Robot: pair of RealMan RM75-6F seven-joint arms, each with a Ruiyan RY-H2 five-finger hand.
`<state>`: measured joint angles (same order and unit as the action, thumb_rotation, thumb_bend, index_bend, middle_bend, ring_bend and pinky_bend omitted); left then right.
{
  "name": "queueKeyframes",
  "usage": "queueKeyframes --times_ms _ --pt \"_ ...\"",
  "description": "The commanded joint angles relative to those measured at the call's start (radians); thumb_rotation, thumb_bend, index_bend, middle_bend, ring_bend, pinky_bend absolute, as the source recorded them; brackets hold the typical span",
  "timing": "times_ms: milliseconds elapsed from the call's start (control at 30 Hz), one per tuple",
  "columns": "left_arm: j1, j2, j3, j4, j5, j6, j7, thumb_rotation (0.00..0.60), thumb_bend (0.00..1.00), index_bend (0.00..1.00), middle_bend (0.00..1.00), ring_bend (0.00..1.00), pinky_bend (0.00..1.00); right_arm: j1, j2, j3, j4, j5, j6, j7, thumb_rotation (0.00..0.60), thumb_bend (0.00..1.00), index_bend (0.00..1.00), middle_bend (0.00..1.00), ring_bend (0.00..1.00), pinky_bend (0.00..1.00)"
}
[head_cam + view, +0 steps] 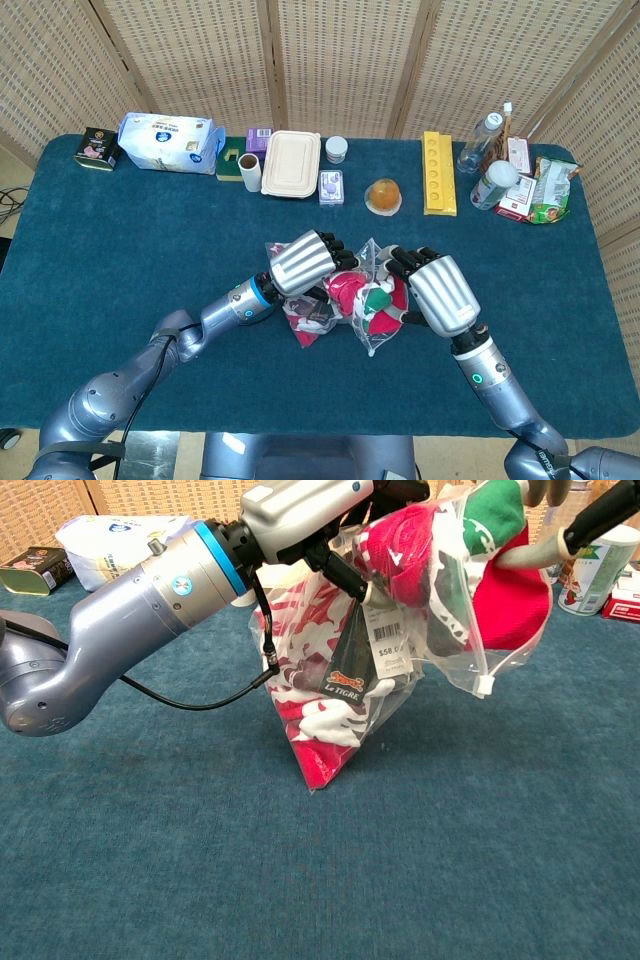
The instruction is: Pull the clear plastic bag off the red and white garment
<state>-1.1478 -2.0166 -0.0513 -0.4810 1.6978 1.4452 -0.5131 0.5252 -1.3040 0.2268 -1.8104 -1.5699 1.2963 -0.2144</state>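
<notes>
Blue felt table point(120, 250), wicker screens behind: left hand point(303, 262) and right hand point(440, 293) both grip the bagged red and white garment point(335, 695) mid-table, aloft, so anchor the clear plastic bag point(455, 630) with left, draw the cloth out rightward slowly.

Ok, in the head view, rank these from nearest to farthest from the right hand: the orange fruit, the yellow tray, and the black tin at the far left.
From the right hand:
1. Orange fruit, back row, just left of the hand's line.
2. Yellow tray, back row, straight behind the hand.
3. Black tin, far back-left corner.
</notes>
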Motion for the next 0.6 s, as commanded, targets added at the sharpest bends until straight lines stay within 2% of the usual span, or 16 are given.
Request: queueKeyframes --times_ms 33,600 --pt "0.001 0.002 0.003 -0.002 0.002 0.000 0.003 0.600 0.43 0.81 0.70 0.69 0.70 0.005 0.006 0.000 -0.010 0.016 -0.012 -0.016 0.600 0.23 0.48 0.37 0.55 0.53" --pt "-0.005 -0.001 0.011 -0.014 0.004 -0.027 0.016 0.600 0.43 0.81 0.70 0.69 0.69 0.016 0.015 -0.005 -0.047 0.055 -0.035 -0.013 0.600 0.31 0.57 0.42 0.57 0.54"
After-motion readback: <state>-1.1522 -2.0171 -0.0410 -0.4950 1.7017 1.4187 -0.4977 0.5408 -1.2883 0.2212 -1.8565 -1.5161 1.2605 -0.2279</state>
